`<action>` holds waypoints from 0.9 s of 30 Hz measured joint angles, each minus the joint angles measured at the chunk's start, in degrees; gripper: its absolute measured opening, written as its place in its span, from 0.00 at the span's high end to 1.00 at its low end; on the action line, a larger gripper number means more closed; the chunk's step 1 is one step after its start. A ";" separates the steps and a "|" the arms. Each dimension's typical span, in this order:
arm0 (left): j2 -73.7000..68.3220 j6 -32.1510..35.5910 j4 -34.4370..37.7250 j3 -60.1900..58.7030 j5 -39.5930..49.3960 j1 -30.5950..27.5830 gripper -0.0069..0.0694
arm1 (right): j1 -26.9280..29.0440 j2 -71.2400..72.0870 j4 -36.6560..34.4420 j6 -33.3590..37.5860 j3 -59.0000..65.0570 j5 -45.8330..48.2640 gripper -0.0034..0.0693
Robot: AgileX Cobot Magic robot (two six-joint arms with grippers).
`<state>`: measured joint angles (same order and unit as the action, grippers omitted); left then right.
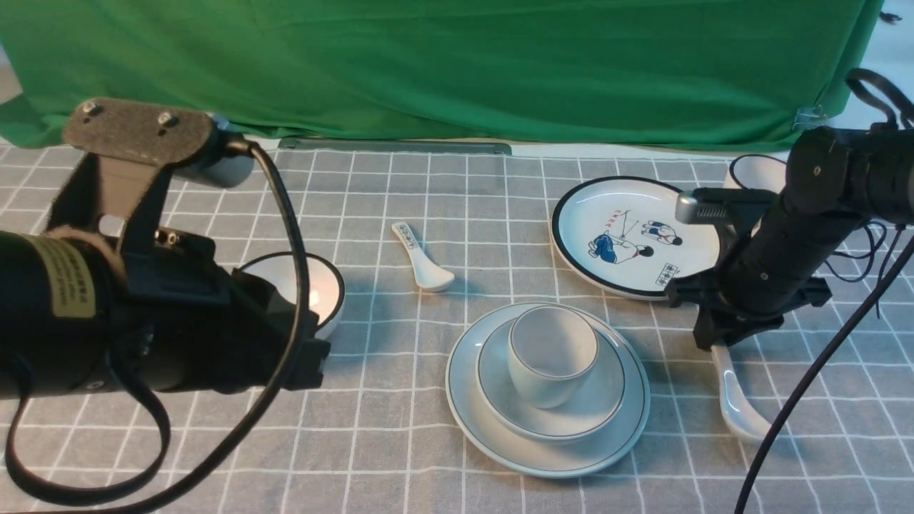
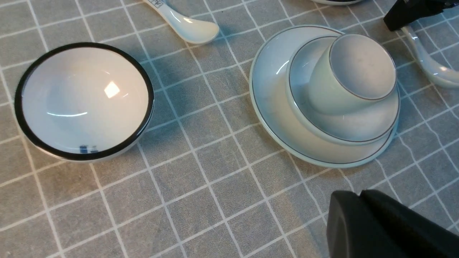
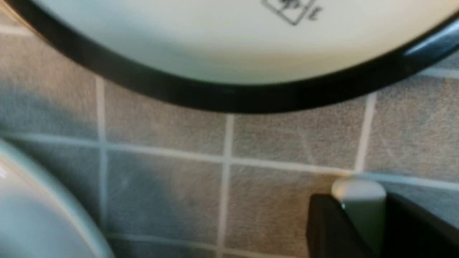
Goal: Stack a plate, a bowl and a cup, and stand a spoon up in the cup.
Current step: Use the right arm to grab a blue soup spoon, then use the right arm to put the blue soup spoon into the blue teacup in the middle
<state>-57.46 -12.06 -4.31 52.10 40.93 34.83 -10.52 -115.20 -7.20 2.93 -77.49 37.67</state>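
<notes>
Spoon (image 1: 735, 403) gripped at handle by closed right tool (image 1: 716, 341); lift into cup (image 1: 551, 353) required. Left tool (image 2: 360, 200) closed, empty.

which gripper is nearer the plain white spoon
Right. The right gripper grips the spoon by its handle; the left gripper is up to the left of the stacked plate.

Pale grey-white plate (image 1: 463, 392), bowl (image 1: 603, 403) and cup (image 1: 546, 378) carry thin dark rim lines on grey white-checked cloth (image 1: 385, 400).
</notes>
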 joint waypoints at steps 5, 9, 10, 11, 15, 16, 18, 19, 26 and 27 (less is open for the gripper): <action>0.00 -0.10 -0.59 0.00 0.00 0.00 0.90 | -0.16 1.25 -0.01 1.80 0.00 4.42 0.69; 0.00 -0.24 -1.38 0.00 0.00 0.00 0.90 | -0.87 7.12 -0.55 3.51 0.00 6.80 0.69; 0.00 -0.53 -1.82 0.00 0.00 0.00 0.90 | -1.49 9.53 -1.04 4.24 0.00 5.80 0.69; 0.00 -0.58 -2.30 0.00 0.00 0.00 0.90 | -2.59 12.67 -1.41 4.78 0.00 4.15 0.69; 0.00 -1.67 -4.35 0.00 -0.06 0.00 0.90 | -7.86 22.13 -2.32 5.55 0.51 -9.30 0.69; 0.00 -1.76 -4.47 0.00 -0.06 0.00 0.90 | -8.52 23.02 -2.32 5.55 0.84 -10.34 0.69; 0.00 -1.95 -5.16 0.00 -0.06 0.00 0.90 | -11.34 26.30 -2.44 5.32 3.23 -20.85 0.69; 0.00 -2.26 -5.43 0.00 -0.06 0.00 0.90 | -13.94 28.47 -2.57 5.17 6.48 -28.21 0.69; -0.05 -2.93 -6.15 0.00 -0.12 0.00 0.90 | -24.42 28.57 -2.69 4.13 26.49 -66.20 0.69; -0.05 -3.16 -6.58 0.00 -0.19 0.00 0.90 | -25.42 28.10 -2.69 4.31 28.23 -69.78 0.69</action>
<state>-57.51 -15.22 -10.89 52.10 40.74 34.83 -35.94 -87.10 -9.89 7.23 -49.26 -32.11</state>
